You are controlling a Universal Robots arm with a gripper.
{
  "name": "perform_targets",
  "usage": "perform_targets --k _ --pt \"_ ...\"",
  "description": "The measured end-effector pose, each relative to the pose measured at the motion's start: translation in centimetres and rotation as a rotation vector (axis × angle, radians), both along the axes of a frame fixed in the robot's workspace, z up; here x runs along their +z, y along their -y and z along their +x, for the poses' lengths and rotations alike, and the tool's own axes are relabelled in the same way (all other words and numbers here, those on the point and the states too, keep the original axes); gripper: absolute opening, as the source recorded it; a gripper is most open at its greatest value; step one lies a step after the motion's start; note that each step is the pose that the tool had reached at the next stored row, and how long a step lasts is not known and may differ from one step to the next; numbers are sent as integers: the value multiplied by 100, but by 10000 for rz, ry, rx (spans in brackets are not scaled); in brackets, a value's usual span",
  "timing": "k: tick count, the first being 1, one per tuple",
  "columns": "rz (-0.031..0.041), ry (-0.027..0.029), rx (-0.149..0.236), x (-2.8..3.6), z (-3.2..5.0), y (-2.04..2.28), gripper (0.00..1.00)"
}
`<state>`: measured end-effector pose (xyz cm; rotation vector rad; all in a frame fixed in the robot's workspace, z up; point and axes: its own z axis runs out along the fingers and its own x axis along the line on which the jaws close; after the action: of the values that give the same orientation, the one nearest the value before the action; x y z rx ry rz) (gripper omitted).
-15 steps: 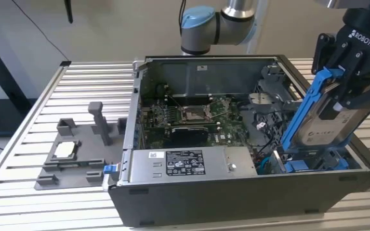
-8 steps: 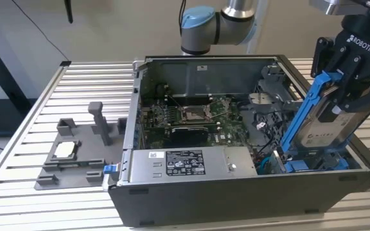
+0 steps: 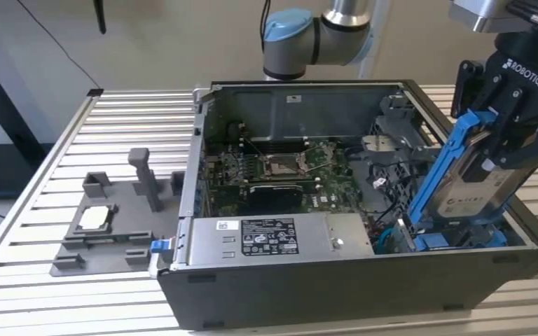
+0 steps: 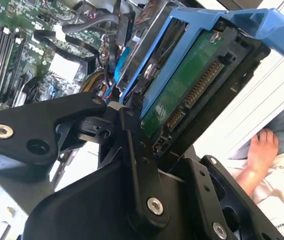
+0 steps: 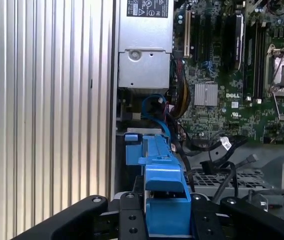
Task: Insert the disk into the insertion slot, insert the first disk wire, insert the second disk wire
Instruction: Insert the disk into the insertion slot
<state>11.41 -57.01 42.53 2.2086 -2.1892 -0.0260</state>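
At the exterior view's left, on the slatted aluminium counter [image 3: 54, 133], lies a flat grey plastic fixture [image 3: 110, 241] with upright posts. A small square silver chip [image 3: 96, 218] rests in one of its pockets. Just beside it, toward the middle, stands an open dark-grey metal computer case [image 3: 344, 297]. Along the case's near wall sits a silver power-supply box [image 3: 279, 238] with a white sticker, and behind that lies the green motherboard [image 3: 279, 164]. Above the case hangs the grey robot arm [image 3: 330, 38] with a light-blue joint cap.

At the exterior view's right the black claw [image 3: 493, 140] is pinching the flat silver-grey disk [image 3: 470, 196], which is white-labelled and clipped in a bright blue plastic frame [image 3: 447, 164]. The disk is tilted, its top leaning toward the exterior view's right. Its lower end reaches down into the insertion slot [image 3: 442, 238], the narrow grey sheet-metal bay with blue plastic parts in the case's near right corner. Much of the disk stands out above the slot.

In the second wrist view the claw's black fingers [image 4: 137, 165] clamp the disk from both sides. Its green circuit-board face and connector edge show there, with a person's hand [image 4: 261, 150] beyond. In the first wrist view the frame sits between the fingers, with loose black cables [image 5: 216, 150] and a blue cable [image 5: 156, 107] near it.
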Motion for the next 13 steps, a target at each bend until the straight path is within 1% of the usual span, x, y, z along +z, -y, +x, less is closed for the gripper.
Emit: perform_targets --k 13 --pt "-1 -6 196 -117 10 2 33"
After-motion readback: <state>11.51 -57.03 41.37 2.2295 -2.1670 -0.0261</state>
